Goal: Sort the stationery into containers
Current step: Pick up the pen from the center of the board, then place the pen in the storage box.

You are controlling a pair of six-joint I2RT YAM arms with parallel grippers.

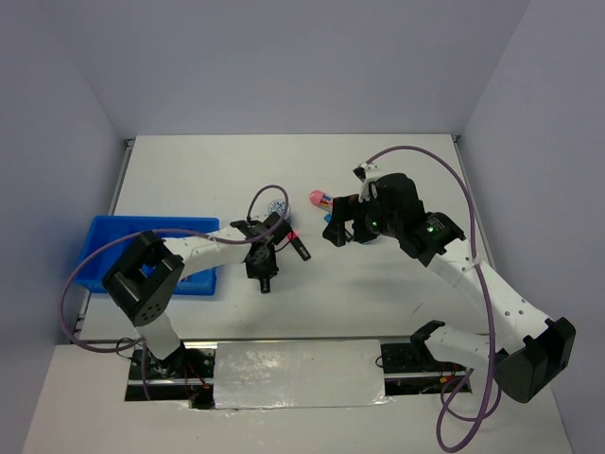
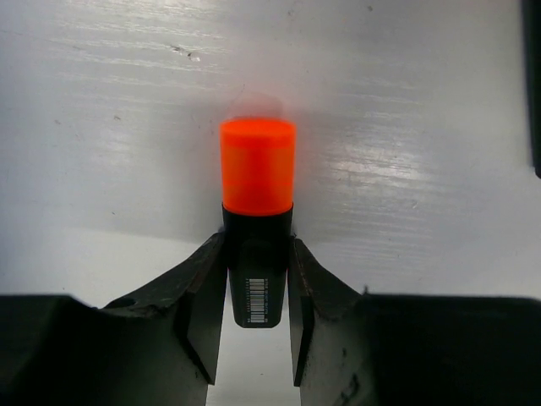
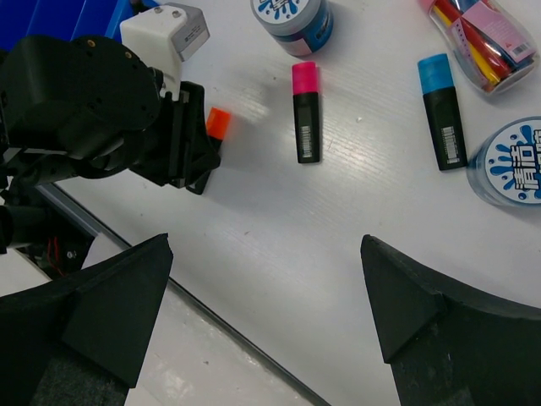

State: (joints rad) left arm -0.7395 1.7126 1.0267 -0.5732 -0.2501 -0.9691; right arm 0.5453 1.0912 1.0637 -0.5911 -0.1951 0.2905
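Note:
My left gripper (image 2: 256,309) is shut on a black highlighter with an orange cap (image 2: 258,173), held by its body low over the white table; the cap sticks out past the fingertips. The same gripper (image 1: 271,242) shows in the top view, right of the blue tray (image 1: 104,248). My right gripper (image 3: 266,288) is open and empty above the table, near the middle (image 1: 338,230). Under it lie a pink-capped highlighter (image 3: 306,112), a blue-capped highlighter (image 3: 443,112), two round jars with blue-white lids (image 3: 292,17) (image 3: 512,162) and the pink capsule case (image 3: 483,34).
The table's near edge with a dark strip (image 3: 237,334) runs below the right gripper. The left arm's wrist (image 3: 84,110) fills the left of the right wrist view. Grey walls (image 1: 57,123) enclose the table on three sides.

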